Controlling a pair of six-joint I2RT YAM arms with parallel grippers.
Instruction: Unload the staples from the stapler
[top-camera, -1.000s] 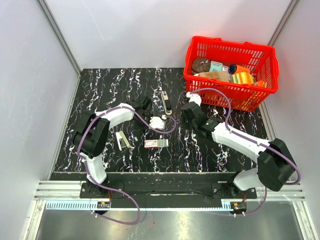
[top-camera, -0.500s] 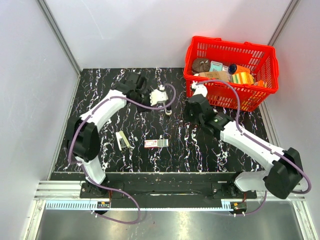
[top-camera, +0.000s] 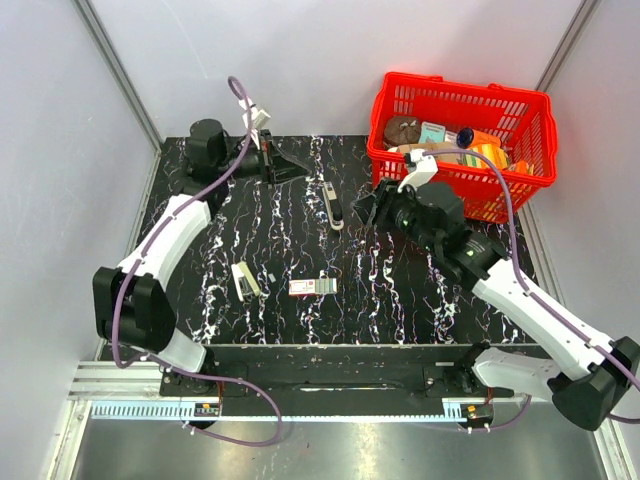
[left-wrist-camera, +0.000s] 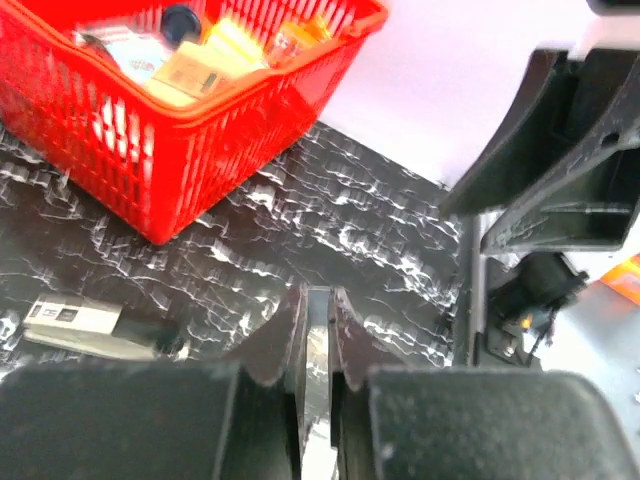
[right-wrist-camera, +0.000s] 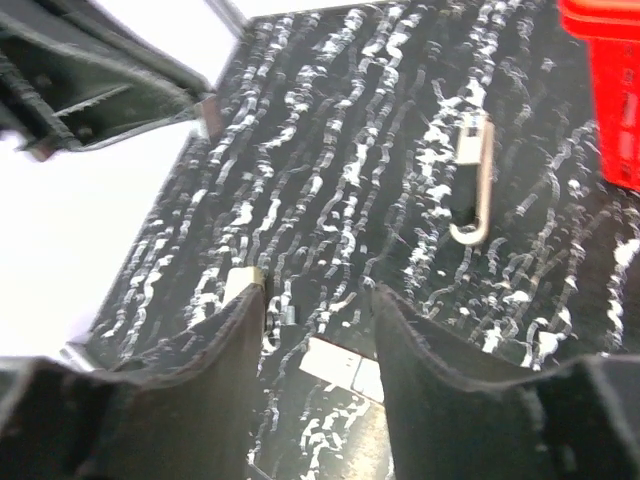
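The right end effector (right-wrist-camera: 320, 300) hangs part-open and empty above the surface (top-camera: 400, 290); the left end effector (left-wrist-camera: 317, 300) is closed on nothing near the far-left corner; the stapler (top-camera: 243, 280) lies near-left, with the staples (top-camera: 268, 272) just beside it; they look already unloaded, so neither needs holding.

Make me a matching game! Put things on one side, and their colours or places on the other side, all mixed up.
Things:
1. basket
2. stapler
3. small box
4. left gripper

Clues:
A. red and white, near the front middle
B. shut, up at the far left
C. red, in the far right corner, full of stuff
D. olive-beige, lying just left of the red-and-white thing

Pairs: 1-C, 2-D, 3-A, 4-B
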